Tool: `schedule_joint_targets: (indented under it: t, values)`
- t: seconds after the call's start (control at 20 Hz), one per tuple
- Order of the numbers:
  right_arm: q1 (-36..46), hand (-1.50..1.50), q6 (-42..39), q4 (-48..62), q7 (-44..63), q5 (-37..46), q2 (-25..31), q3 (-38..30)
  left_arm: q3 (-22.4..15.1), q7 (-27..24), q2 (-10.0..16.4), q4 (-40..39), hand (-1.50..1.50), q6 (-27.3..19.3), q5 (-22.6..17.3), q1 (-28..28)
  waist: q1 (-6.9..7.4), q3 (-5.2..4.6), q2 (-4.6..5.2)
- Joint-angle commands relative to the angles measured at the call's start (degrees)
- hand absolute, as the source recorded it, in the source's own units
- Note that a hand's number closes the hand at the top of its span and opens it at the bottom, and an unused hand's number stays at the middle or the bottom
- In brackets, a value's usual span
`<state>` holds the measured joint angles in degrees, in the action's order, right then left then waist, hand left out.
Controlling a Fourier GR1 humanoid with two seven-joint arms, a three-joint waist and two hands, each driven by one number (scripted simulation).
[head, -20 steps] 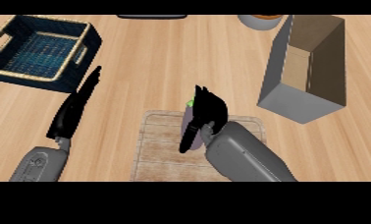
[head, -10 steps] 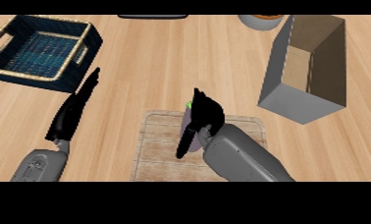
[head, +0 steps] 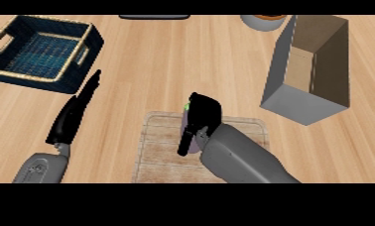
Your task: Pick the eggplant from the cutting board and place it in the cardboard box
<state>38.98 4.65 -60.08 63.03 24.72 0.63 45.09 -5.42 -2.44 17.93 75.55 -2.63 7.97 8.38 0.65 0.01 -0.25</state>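
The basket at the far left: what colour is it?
The basket is dark blue with a tan rim, in the head view.

The left forearm [head: 40, 168] is showing as a smooth, pale grey shell, and the right forearm [head: 242, 159] is appearing as a broader, rounded grey casing. The left hand [head: 73, 116] and the right hand [head: 203, 116] are both looking plain black, with slim, tapering fingers.

I can read no text, label, brand or number from here: the cardboard box [head: 300, 105], the basket [head: 91, 46] and the cutting board [head: 157, 146] show plain surfaces.
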Motion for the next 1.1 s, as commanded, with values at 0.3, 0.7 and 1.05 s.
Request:
schedule_joint_targets:
  t: [0.3,0.7,1.05]
  values:
    - [3.7,1.5,2.4,3.0,4.8,11.0,-0.6,1.5,1.6,-0.6,-0.4,-2.1,0.0,1.3,0.7,1.0,-0.35,-0.03,0.24]
    - [17.2,1.5,6.7,23.5,-17.3,16.9,2.1,-3.3,1.3,0.1,-0.3,-0.9,0.0,2.0,1.2,1.3,0.86,0.01,0.65]
    - [27.1,1.5,4.1,19.9,-4.2,20.6,-0.6,-3.3,0.6,-1.3,-3.1,0.0,0.0,-0.2,2.7,-1.2,0.08,-0.03,0.11]
